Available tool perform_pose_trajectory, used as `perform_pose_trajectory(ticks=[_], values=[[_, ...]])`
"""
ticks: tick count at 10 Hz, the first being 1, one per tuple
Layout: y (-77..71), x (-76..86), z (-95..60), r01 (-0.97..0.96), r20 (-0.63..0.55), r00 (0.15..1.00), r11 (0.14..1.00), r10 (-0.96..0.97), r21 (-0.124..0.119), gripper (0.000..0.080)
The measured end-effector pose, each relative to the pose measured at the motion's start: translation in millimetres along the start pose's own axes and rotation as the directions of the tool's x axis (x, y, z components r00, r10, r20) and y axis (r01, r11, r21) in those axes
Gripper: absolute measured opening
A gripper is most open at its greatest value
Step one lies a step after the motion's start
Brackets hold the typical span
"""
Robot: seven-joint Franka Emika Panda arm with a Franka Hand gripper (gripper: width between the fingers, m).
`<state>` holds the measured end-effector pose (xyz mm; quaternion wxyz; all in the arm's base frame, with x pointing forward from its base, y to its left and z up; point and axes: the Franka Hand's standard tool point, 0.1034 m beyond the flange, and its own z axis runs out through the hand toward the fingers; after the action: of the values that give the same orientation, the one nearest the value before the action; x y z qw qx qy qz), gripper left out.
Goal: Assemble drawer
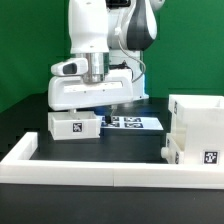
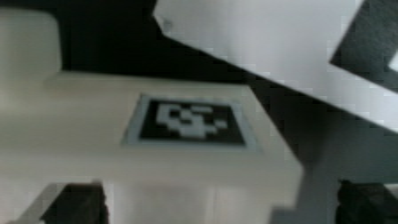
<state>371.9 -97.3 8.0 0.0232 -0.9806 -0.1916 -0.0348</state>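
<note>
A small white tray [image 1: 75, 125] with a square marker tag lies on the black table at the exterior view's left. My gripper [image 1: 98, 108] hangs low right over it. In the wrist view the tray [image 2: 183, 120] fills the middle with its tag up. My gripper [image 2: 217, 205] is open; one dark fingertip is over the tray, the other outside its right end. The tall box housing [image 1: 200, 118] stands at the exterior view's right, with a drawer in its lower part.
The marker board [image 1: 135, 122] lies flat just beside the tray and shows in the wrist view [image 2: 267, 40] as a slanted white sheet. The long low white border wall [image 1: 90, 168] runs along the front and up the left side.
</note>
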Motion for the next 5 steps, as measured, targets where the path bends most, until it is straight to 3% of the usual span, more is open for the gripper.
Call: perform_pose_trajectory(ticks=[5], values=[[-1.1,-3.4,3.0,-0.005,0.004,1.000,1.000,0.005,0.005,0.0619]])
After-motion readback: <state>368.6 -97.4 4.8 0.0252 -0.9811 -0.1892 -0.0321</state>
